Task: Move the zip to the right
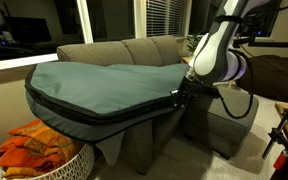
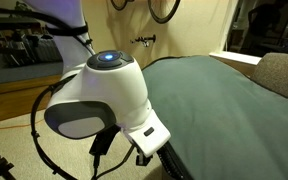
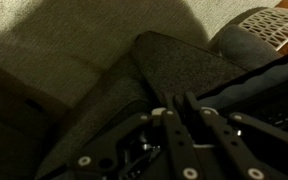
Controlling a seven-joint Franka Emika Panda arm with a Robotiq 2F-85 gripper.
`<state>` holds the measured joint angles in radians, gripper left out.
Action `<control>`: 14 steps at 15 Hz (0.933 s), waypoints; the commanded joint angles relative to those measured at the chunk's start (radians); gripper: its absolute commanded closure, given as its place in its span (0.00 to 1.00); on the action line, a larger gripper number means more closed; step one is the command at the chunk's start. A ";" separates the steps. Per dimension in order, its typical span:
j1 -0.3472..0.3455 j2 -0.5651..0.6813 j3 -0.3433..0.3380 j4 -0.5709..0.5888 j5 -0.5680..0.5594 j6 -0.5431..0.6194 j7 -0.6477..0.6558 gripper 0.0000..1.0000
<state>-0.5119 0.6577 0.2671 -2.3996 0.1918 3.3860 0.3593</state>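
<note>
A large grey-green bag [image 1: 104, 80] lies across the sofa, with a black zip line [image 1: 89, 113] running along its front edge. It shows in both exterior views [image 2: 219, 105] and in the wrist view [image 3: 174, 60]. My gripper [image 1: 179, 97] sits at the right end of the zip line, at the bag's corner. In the wrist view the fingers [image 3: 181, 100] are closed together on the zip line [image 3: 254, 80]. The zip pull itself is hidden between them. In an exterior view the gripper [image 2: 152, 157] is low at the bag's near edge.
The grey sofa [image 1: 134, 48] carries the bag; its arm shows in an exterior view [image 2: 284, 75]. A basket with orange cloth [image 1: 34, 150] stands on the floor at the front left. A window lies behind the sofa. A black cable hangs under the wrist [image 2: 44, 130].
</note>
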 commanded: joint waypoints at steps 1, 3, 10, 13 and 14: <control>0.069 -0.098 -0.103 -0.071 0.024 -0.054 -0.020 0.54; 0.149 -0.104 -0.169 -0.081 0.040 -0.057 -0.031 0.42; 0.423 -0.128 -0.302 -0.127 0.070 -0.056 -0.055 0.00; 0.522 -0.117 -0.344 -0.134 0.081 -0.055 -0.066 0.00; 0.553 -0.115 -0.360 -0.141 0.087 -0.051 -0.068 0.00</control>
<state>-0.0494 0.5894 -0.0346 -2.4860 0.2471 3.3575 0.3240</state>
